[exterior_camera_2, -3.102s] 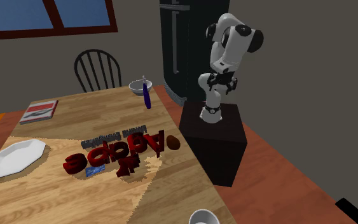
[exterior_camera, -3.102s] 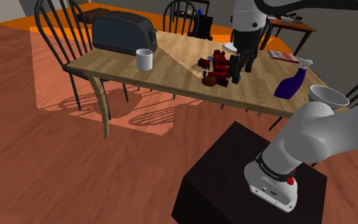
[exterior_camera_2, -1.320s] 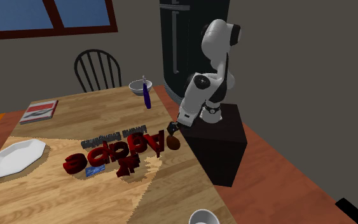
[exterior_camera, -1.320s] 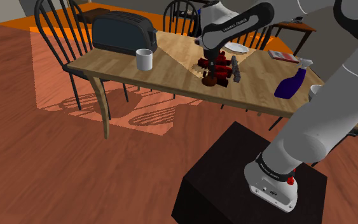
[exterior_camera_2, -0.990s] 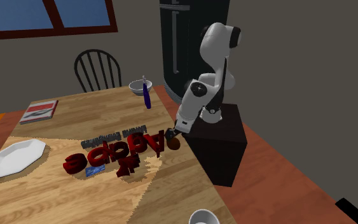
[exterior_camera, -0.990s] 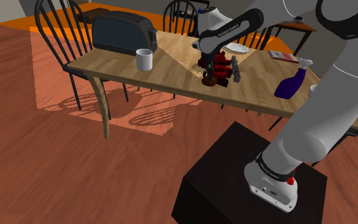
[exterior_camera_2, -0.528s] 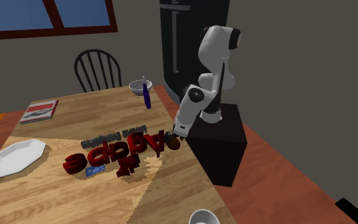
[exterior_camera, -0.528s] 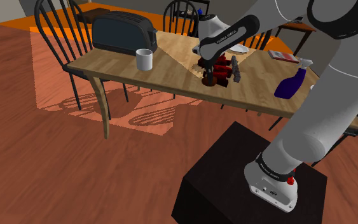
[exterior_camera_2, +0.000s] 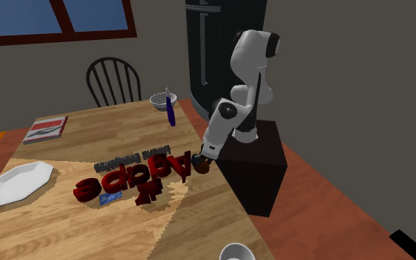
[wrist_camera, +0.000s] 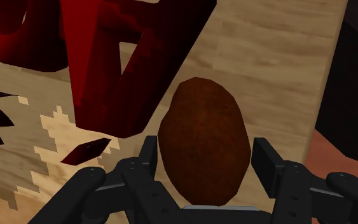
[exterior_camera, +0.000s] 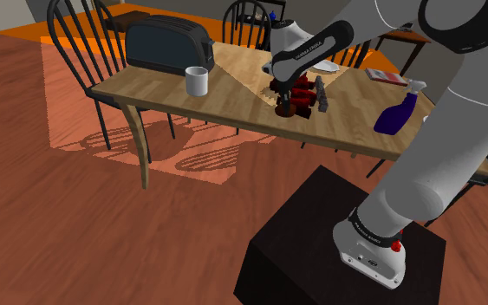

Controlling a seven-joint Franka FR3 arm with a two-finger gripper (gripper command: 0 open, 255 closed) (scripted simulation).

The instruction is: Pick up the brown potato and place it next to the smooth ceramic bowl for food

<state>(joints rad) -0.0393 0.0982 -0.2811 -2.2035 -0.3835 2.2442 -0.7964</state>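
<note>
1. The gripper (wrist_camera: 204,154) is down at the table (wrist_camera: 269,60), close to the table's edge, with its two black fingers (wrist_camera: 147,156) spread apart and released.
2. The potato (wrist_camera: 199,130), brown and egg-shaped, lies on the table right between those fingers. One finger sits against its side, the other stands just off it, and the potato's far end reaches out past the fingertips.
3. From the shoulder view the hand (exterior_camera: 283,94) hangs straight over the potato (exterior_camera: 283,111). The second exterior view shows the gripper (exterior_camera_2: 199,160) low over the potato (exterior_camera_2: 204,168), near the table edge that faces the stand (exterior_camera_2: 250,159).
4. Dark red block letters (wrist_camera: 107,63) stand just beside the hand on one finger's side, close to the potato. They stretch away from the hand across the table (exterior_camera_2: 128,179).
5. The bowl (exterior_camera_2: 160,99), pale grey and smooth, sits well apart from the hand at the far end of the table, with a blue spray bottle (exterior_camera_2: 171,109) just beside it.
6. Farther from the hand, past the letters, lie a white plate (exterior_camera_2: 14,183) and a book (exterior_camera_2: 46,128).
7. On the hand's other side, well apart along the table, are a white mug (exterior_camera: 198,81) and a dark toaster (exterior_camera: 168,43).
</note>
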